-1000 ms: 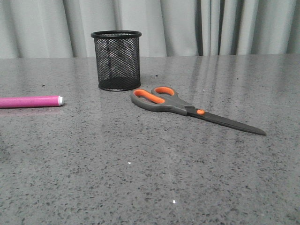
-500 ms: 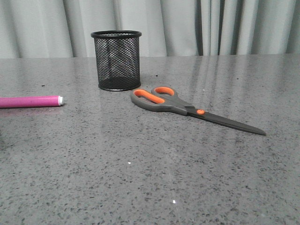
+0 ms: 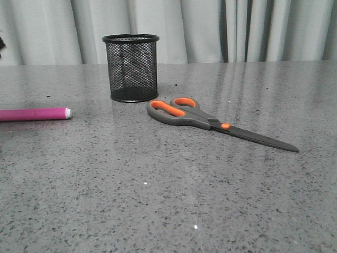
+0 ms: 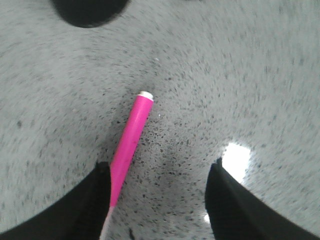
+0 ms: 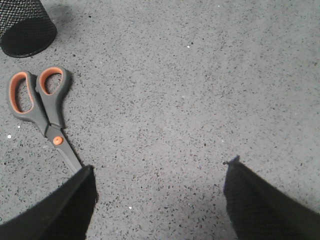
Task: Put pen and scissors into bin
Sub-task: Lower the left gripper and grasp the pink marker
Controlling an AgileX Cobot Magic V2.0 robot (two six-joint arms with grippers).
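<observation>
Left gripper [image 4: 157, 192]: jaws part open, holding nothing. It hangs above the table [image 3: 158, 200], and the pen [image 4: 128, 143] lies on the surface below, its rear end passing just inside one finger [image 4: 85, 200]; whether pen and finger touch cannot be told from the left wrist view. The pen's white tip points away from the gripper.

Pen, front view [image 3: 32, 114]: lying flat at the far left of the table, running off the picture's left edge, white tip toward the centre. Well apart from the other items.

Bin [image 3: 130, 67]: upright on the table, left of centre and toward the back, in front of grey curtains [image 3: 210, 29]. The mesh shows no contents, as far as the front view allows.

Scissors [image 3: 210, 122]: lying flat, closed, just in front and right of the bin. Handles nearest the bin without touching it; blades point away to the right and toward the camera.

Right gripper [image 5: 157, 197]: jaws wide apart, nothing between them. It hangs above the table; in the right wrist view the scissors [image 5: 42, 112] lie beside it, the blade end running under one finger [image 5: 60, 210]. Contact cannot be determined. The bin [image 5: 25, 25] stands beyond the scissor handles.
</observation>
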